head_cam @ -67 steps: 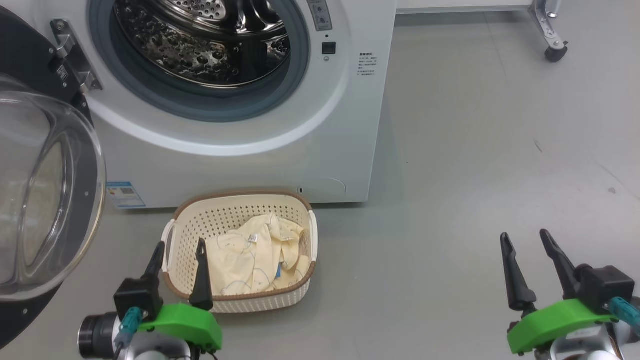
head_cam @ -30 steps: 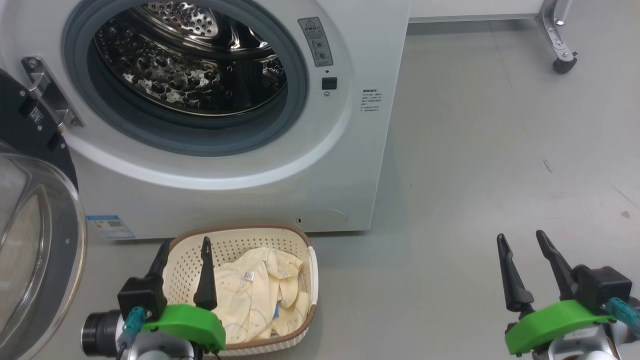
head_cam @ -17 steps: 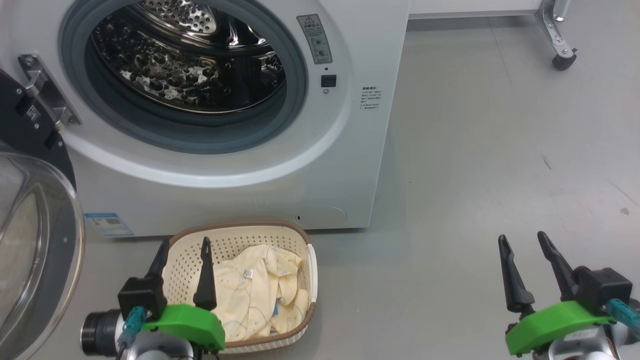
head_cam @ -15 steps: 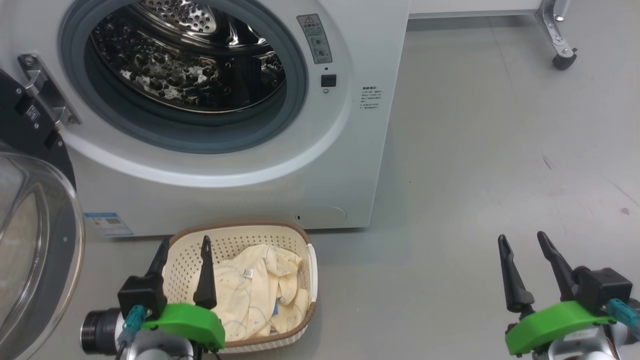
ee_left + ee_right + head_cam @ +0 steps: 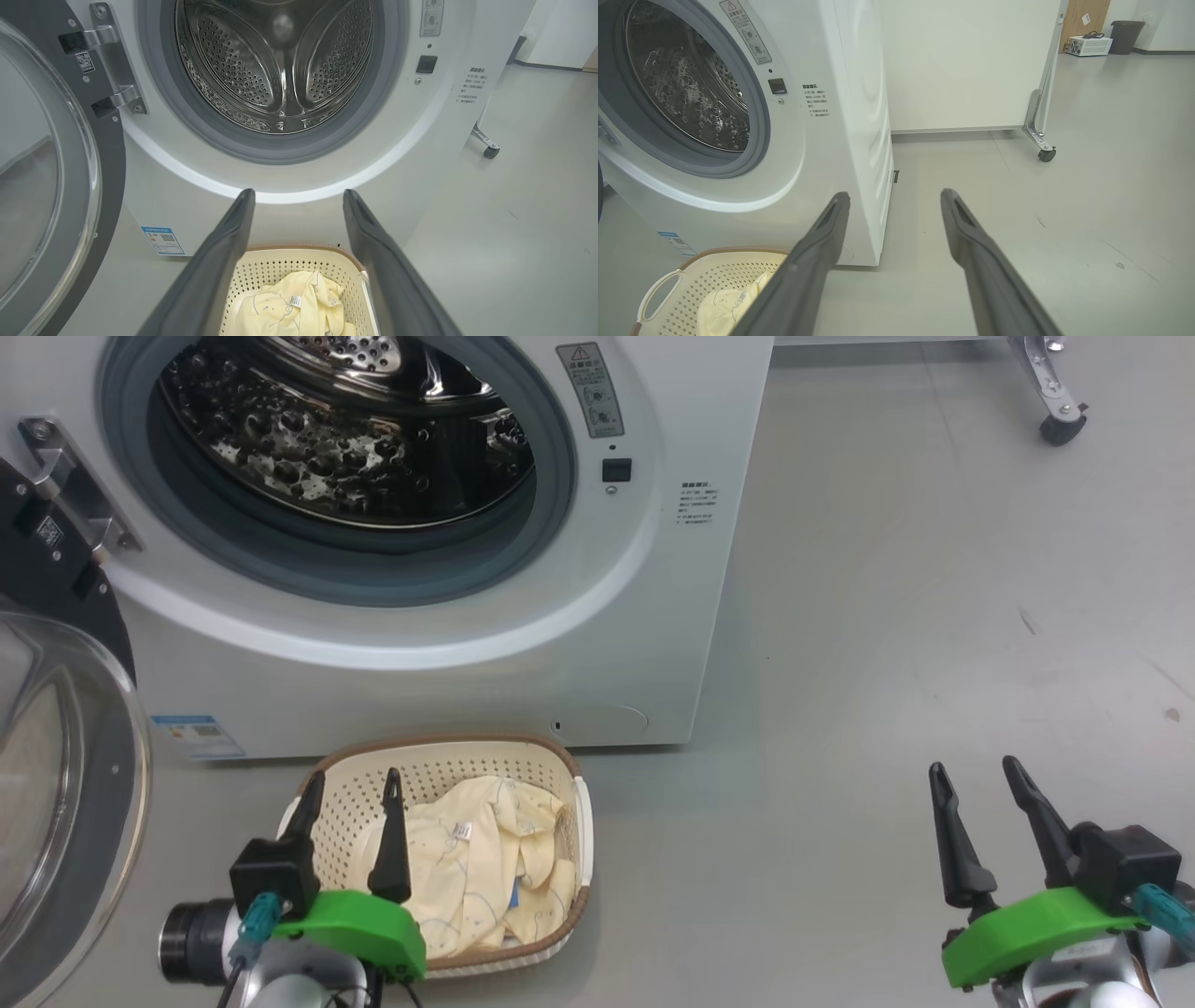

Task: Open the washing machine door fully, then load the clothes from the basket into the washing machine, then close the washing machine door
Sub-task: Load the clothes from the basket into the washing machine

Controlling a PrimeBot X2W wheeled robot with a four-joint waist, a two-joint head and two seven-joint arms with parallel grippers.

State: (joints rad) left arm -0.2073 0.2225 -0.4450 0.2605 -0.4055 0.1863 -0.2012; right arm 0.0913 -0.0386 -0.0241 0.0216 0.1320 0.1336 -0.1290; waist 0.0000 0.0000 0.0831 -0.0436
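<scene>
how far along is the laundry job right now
Done: the washing machine door stands swung wide open. In hand: the left gripper, open, hovers by the basket; nothing is gripped. The right gripper is open over the floor. Left: the clothes lie in the basket, the drum holds none; then shut the door.

The white front-loading washing machine [image 5: 420,681], shared by all views, is looked down upon from the head and faced low and near from both wrists.
</scene>
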